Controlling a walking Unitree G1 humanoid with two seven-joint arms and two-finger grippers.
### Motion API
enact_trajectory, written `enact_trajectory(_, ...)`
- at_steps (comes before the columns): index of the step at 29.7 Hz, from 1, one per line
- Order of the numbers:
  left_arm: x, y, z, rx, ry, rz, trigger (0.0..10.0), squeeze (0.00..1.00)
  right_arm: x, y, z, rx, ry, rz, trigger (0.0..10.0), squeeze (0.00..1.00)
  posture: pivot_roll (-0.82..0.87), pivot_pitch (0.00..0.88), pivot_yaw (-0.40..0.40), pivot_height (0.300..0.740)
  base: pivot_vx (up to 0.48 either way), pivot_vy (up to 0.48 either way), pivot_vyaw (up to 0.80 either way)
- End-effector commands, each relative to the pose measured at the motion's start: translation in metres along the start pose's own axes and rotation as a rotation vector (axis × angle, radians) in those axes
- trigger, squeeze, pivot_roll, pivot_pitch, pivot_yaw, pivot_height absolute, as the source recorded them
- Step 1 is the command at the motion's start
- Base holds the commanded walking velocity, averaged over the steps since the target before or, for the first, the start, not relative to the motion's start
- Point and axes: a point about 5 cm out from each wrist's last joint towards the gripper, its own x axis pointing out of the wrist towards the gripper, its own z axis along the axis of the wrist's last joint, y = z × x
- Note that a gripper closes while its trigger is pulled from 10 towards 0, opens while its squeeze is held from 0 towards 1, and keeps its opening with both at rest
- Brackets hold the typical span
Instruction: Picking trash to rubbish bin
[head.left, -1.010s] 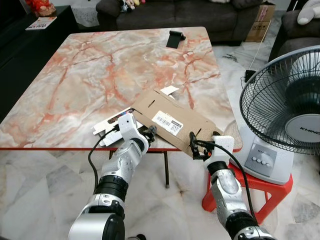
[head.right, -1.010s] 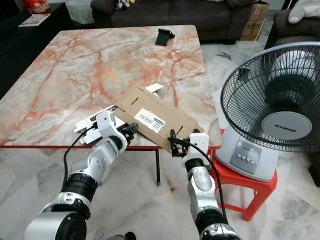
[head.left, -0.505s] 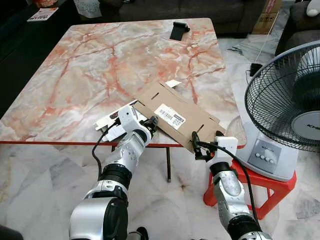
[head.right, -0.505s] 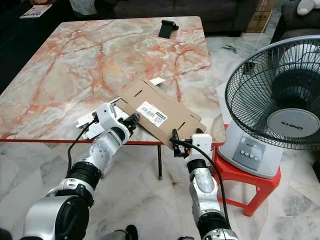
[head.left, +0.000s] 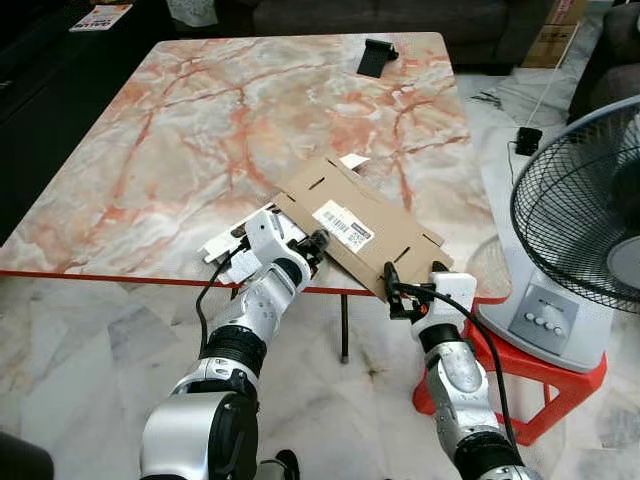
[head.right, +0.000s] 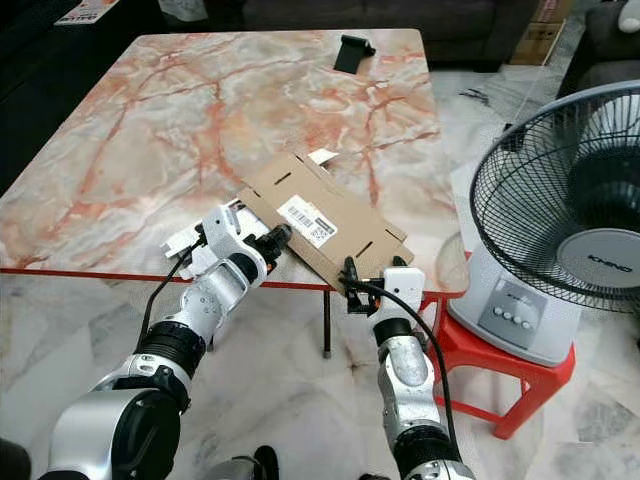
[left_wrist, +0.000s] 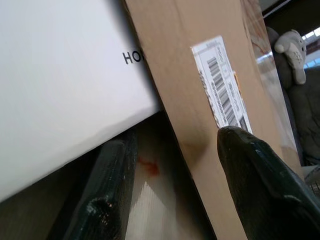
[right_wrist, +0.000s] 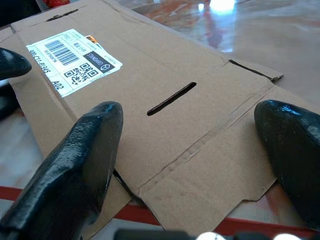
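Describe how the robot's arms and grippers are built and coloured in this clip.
Both arms are silver segmented metal with black joint rings. White housings sit at the wrists, and black cables loop along them. The left gripper and right gripper each have two long glossy black fingers.

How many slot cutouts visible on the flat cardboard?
3. On the flattened cardboard: one slot near its far corner, one mid-panel by the near right, one at the right edge. Others may be hidden underneath.

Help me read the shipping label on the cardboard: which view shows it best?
The right wrist view: the label lies flat, whole and close. The left wrist view shows it at a steep slant, partly behind a finger. Both eye views show it whole but small.
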Motion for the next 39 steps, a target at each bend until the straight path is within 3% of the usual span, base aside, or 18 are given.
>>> enact_trajectory(1, 0.005, -0.04, -0.056, -0.037, 0.197, -0.112, 10.0, 0.0, -0.004, 0.006, -0.009, 0.003, 0.056, 0.016, 10.0, 0.0, -0.03, 0.171, 0.087, 0.74, 0.0, 0.0, 0.0)
enact_trajectory(12, 0.001, -0.055, -0.07, 0.102, 0.292, -0.234, 10.0, 0.0, -0.002, 0.008, -0.009, 0.007, 0.055, 0.02, 10.0, 0.0, -0.03, 0.152, 0.093, 0.74, 0.0, 0.0, 0.0)
enact_trajectory(13, 0.001, -0.055, -0.07, 0.111, 0.288, -0.235, 5.7, 0.0, -0.001, 0.008, -0.008, 0.007, 0.053, 0.022, 10.0, 0.0, -0.03, 0.146, 0.093, 0.74, 0.0, 0.0, 0.0)
enact_trajectory(14, 0.001, -0.055, -0.07, 0.116, 0.283, -0.232, 4.5, 0.0, 0.0, 0.008, -0.007, 0.007, 0.052, 0.023, 10.0, 0.0, -0.03, 0.145, 0.093, 0.74, 0.0, 0.0, 0.0)
enact_trajectory(15, 0.001, -0.054, -0.069, 0.118, 0.275, -0.228, 1.8, 0.0, 0.001, 0.008, -0.007, 0.007, 0.05, 0.025, 10.0, 0.0, -0.03, 0.14, 0.093, 0.74, 0.0, 0.0, 0.0)
enact_trajectory(16, 0.001, -0.054, -0.068, 0.119, 0.271, -0.224, 1.1, 0.0, 0.001, 0.008, -0.006, 0.007, 0.049, 0.025, 10.0, 0.0, -0.03, 0.14, 0.093, 0.74, 0.0, 0.0, 0.0)
enact_trajectory(18, 0.001, -0.052, -0.065, 0.126, 0.259, -0.219, 1.0, 0.0, 0.001, 0.008, -0.006, 0.007, 0.049, 0.026, 10.0, 0.0, -0.04, 0.136, 0.093, 0.74, 0.0, 0.0, 0.0)
enact_trajectory(20, 0.002, -0.049, -0.062, 0.124, 0.235, -0.198, 0.0, 0.0, 0.001, 0.008, -0.006, 0.006, 0.05, 0.026, 10.0, 0.0, -0.04, 0.128, 0.092, 0.74, 0.0, 0.0, 0.0)
enact_trajectory(35, 0.005, -0.038, -0.038, 0.104, 0.051, -0.101, 0.0, 0.0, 0.003, 0.007, -0.005, 0.004, 0.05, 0.032, 10.0, 0.0, -0.04, 0.133, 0.081, 0.74, 0.0, 0.0, 0.0)
enact_trajectory(39, 0.003, -0.036, -0.023, 0.217, -0.05, -0.081, 0.0, 0.0, 0.007, 0.003, 0.004, 0.009, 0.002, 0.008, 10.0, 0.0, -0.03, 0.123, 0.079, 0.74, 0.0, 0.0, 0.0)
